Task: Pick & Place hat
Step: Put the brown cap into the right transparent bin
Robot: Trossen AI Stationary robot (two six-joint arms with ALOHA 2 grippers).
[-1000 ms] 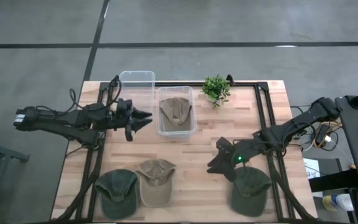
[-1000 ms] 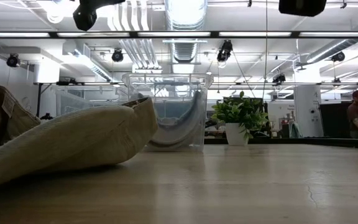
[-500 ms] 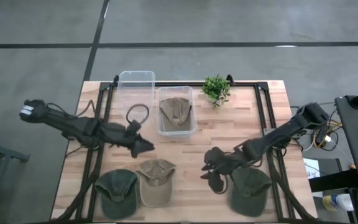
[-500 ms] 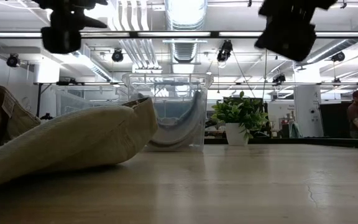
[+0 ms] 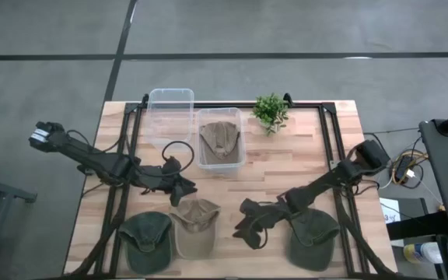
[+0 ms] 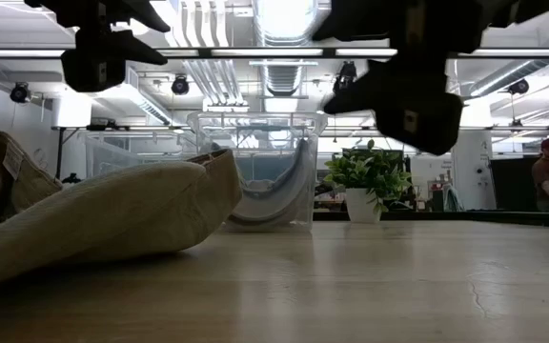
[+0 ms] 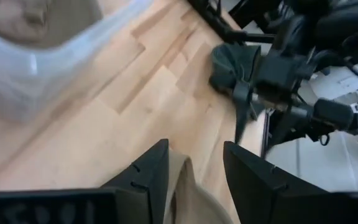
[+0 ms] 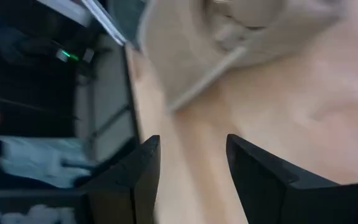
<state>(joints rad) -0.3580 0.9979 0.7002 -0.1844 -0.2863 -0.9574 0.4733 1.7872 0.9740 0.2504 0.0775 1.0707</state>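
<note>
Tan hat (image 5: 194, 227) lies at the bench (image 5: 286, 167) front edge, touching a dark green hat (image 5: 147, 241) on its left. Left claw (image 5: 183, 190) just behind the tan hat, fingers parted, empty. Right claw (image 5: 246, 230) beside the tan hat's right, fingers spread, empty. Second green hat (image 5: 313, 239) front right. Another tan hat sits in the clear bin (image 5: 220, 140) at rear.

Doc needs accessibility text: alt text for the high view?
Overhead view of a wooden table: both open grippers, left gripper and right gripper, flank a tan hat at the front. Green hats lie either side; a clear bin holds another hat.
</note>
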